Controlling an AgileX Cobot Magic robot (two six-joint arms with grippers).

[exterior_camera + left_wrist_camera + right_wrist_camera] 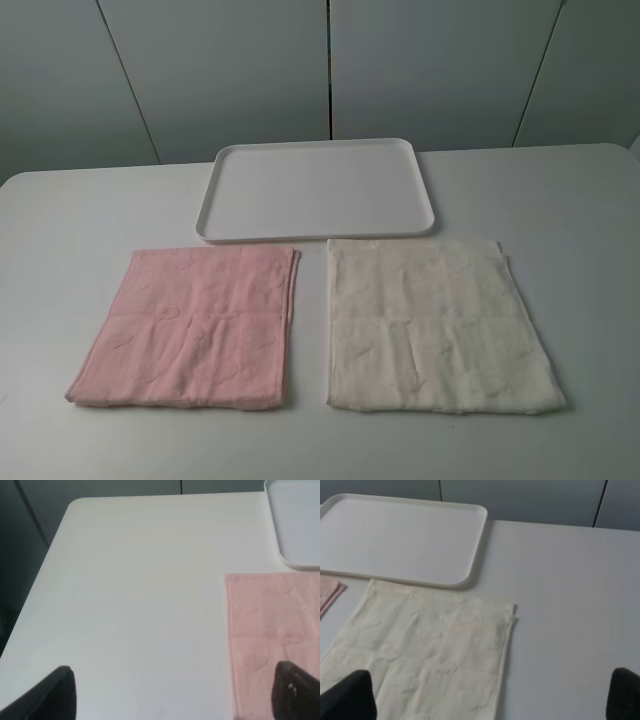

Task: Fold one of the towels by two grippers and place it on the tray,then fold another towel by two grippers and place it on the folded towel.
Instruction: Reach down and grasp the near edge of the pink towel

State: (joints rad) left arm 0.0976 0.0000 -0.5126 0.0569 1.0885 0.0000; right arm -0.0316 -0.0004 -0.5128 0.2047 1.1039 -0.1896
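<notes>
A pink towel [190, 325] lies flat on the white table at the front left. A cream towel [435, 325] lies flat at the front right. A white tray [318, 189] sits empty behind them, in the middle. Neither gripper shows in the high view. In the left wrist view my left gripper [172, 692] is open and empty, its fingertips [55, 695] wide apart above bare table beside the pink towel [275, 640]. In the right wrist view my right gripper [490, 697] is open and empty, above the near edge of the cream towel [430, 650].
The table's left edge and rounded far corner [70, 510] show in the left wrist view. The tray also shows in the left wrist view [295, 525] and the right wrist view [400, 540]. Grey wall panels [320, 70] stand behind the table.
</notes>
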